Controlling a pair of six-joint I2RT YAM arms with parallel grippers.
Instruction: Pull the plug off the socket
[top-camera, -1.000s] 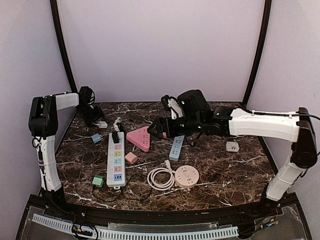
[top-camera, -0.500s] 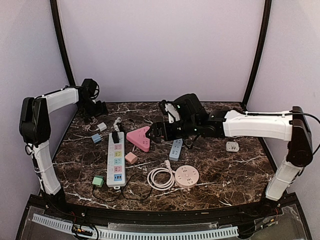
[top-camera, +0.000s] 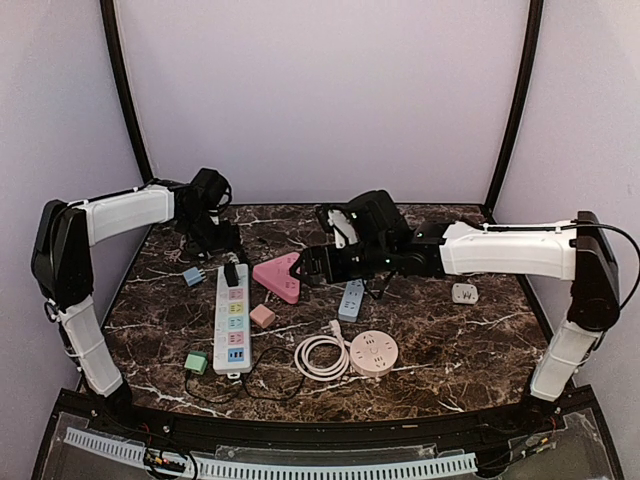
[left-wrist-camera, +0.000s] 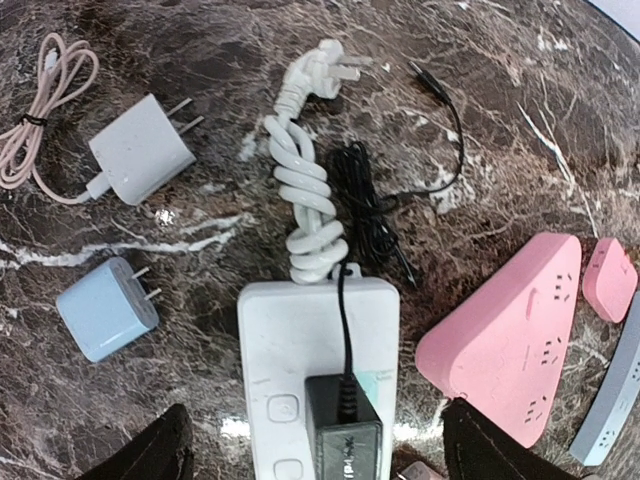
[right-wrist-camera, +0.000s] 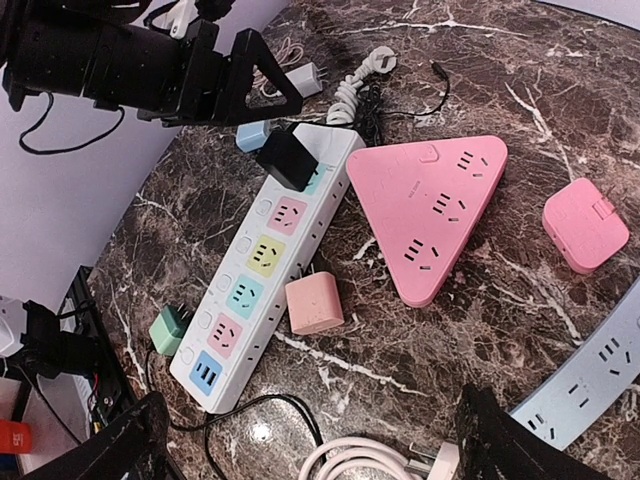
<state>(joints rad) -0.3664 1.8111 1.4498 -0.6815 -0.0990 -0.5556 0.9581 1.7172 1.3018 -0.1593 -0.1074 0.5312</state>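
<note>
A black plug (top-camera: 232, 272) sits in the far end socket of the white power strip (top-camera: 232, 322), which has coloured outlets. My left gripper (top-camera: 218, 238) hovers above that end. In the left wrist view the plug (left-wrist-camera: 343, 425) lies between the wide-apart fingers of the left gripper (left-wrist-camera: 320, 455), which is open and not touching it. My right gripper (top-camera: 305, 264) hangs open over the pink triangular socket (top-camera: 280, 275). From the right wrist the plug (right-wrist-camera: 287, 157), the strip (right-wrist-camera: 262, 270) and the left gripper (right-wrist-camera: 240, 85) show, and the right gripper (right-wrist-camera: 325, 450) holds nothing.
Around the strip lie a blue adapter (top-camera: 193, 276), a pink adapter (top-camera: 262, 316) and a green adapter (top-camera: 196, 362). A grey-blue strip (top-camera: 352, 297), a coiled white cable (top-camera: 320, 355) and a round pink socket (top-camera: 373, 353) lie to the right. A white adapter (left-wrist-camera: 140, 150) sits far left.
My left arm has swung from the far left corner rightward to above the strip's plugged end, its jaws widening. The right gripper has barely shifted.
</note>
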